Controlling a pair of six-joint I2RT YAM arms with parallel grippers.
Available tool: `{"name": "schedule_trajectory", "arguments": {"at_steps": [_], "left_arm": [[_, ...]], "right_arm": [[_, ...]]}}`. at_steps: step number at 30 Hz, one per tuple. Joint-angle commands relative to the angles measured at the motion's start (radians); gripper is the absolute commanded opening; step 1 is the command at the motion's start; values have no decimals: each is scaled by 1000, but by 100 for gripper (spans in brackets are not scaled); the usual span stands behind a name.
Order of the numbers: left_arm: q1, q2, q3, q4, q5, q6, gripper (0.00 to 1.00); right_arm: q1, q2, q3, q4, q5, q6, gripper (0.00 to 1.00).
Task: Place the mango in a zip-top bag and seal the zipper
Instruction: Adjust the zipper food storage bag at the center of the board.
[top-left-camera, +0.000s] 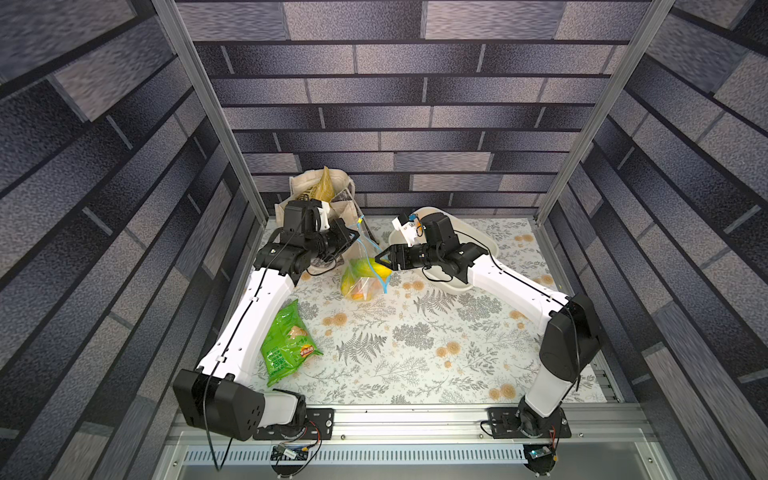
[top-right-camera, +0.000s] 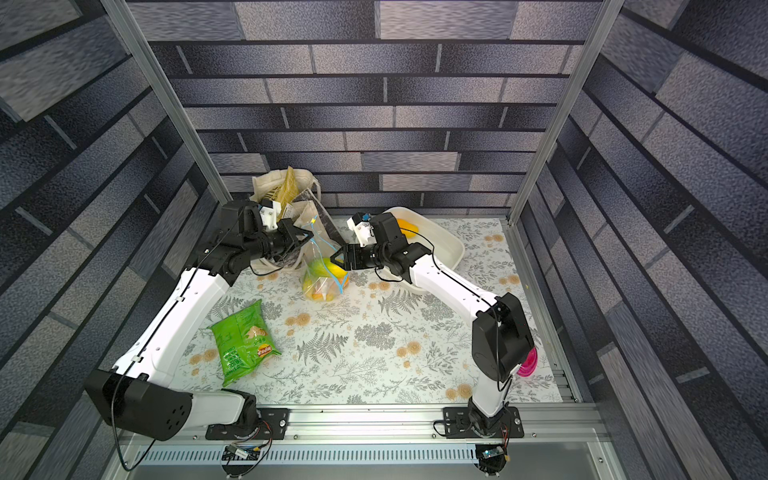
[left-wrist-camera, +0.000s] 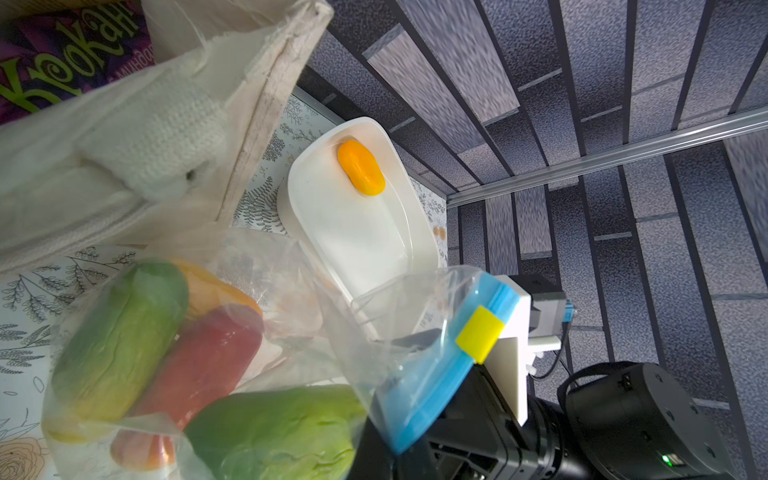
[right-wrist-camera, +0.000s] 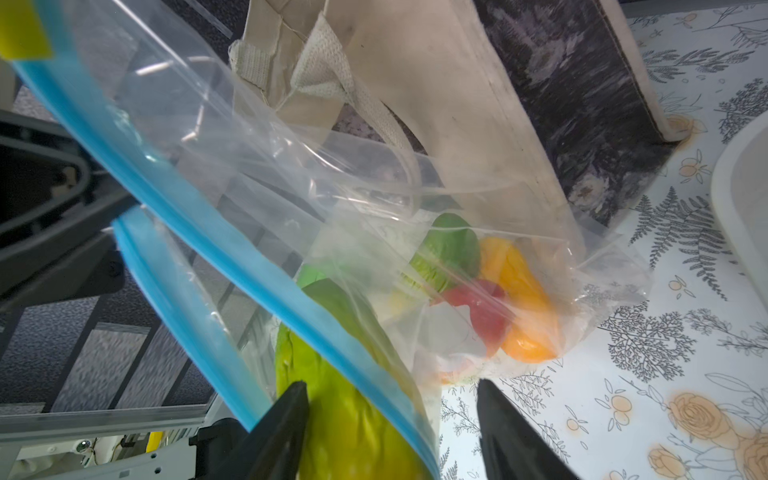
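Left fingers (top-left-camera: 348, 240) are closed on the upper corner of the clear crinkly plastic zip-top bag (top-left-camera: 362, 286), pinching it at the light-blue zipper strip (left-wrist-camera: 432, 399). This holds the mouth raised while the bag's lower end sits on the floral-print counter (top-left-camera: 415, 353). The small yellow slider tab (left-wrist-camera: 480, 334) sits on the strip near the held end. The mouth is unsealed, with the two strip halves apart in the right wrist view.

Right fingers (right-wrist-camera: 286, 432) are spread open on either side of the green-yellow mango (right-wrist-camera: 345, 415). A gap shows between one finger and the fruit, so there is no firm grip. The mango lies partway through the bag mouth, with the blue strip crossing over it. Deeper in the bag are green, red and orange fruit pieces (right-wrist-camera: 482, 307).

The beige canvas tote (top-left-camera: 320, 195) stands just behind the bag. A white plastic tub (left-wrist-camera: 353, 241) under the right arm holds one orange fruit (left-wrist-camera: 360, 168). A green crisp packet (top-left-camera: 286, 345) lies flat beside the left arm, well apart from the bag.
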Motion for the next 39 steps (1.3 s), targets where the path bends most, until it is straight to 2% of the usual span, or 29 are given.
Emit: {"name": "schedule_trajectory", "arguments": {"at_steps": [1,7,10,15,19,22,25,29,31,32,34,36,38,39], "left_arm": [[-5,-17,23,39,14,-9,0],[0,-16,42,17,1,2,0],[7,-23,42,4,-19,12,0],[16,-40,29,-16,-55,26,0],[15,-76,-10,-15,-114,26,0],[14,-109,-24,-29,-148,33,0],[14,-160,-26,-59,-196,51,0],[17,-200,-28,-88,-232,72,0],[20,-201,-34,-89,-236,73,0],[19,-197,-37,-86,-234,72,0],[19,-176,-38,-72,-212,70,0],[19,-142,-39,-59,-184,61,0],[18,-111,-41,-48,-167,57,0],[18,-98,-43,-44,-164,58,0]], "right_arm": [[3,31,77,2,12,-12,67],[0,64,131,-58,31,-24,30],[1,43,169,-154,82,-47,17],[11,10,386,-516,349,-147,16],[63,85,610,-770,558,-241,9],[129,154,777,-903,747,-303,5],[148,166,848,-917,782,-334,3],[141,78,736,-756,611,-359,4],[137,36,634,-657,558,-345,10],[134,40,611,-647,551,-341,14],[104,80,600,-669,527,-313,15],[65,103,564,-642,427,-287,17],[25,105,513,-596,320,-270,31],[8,100,483,-555,257,-270,41]]}}
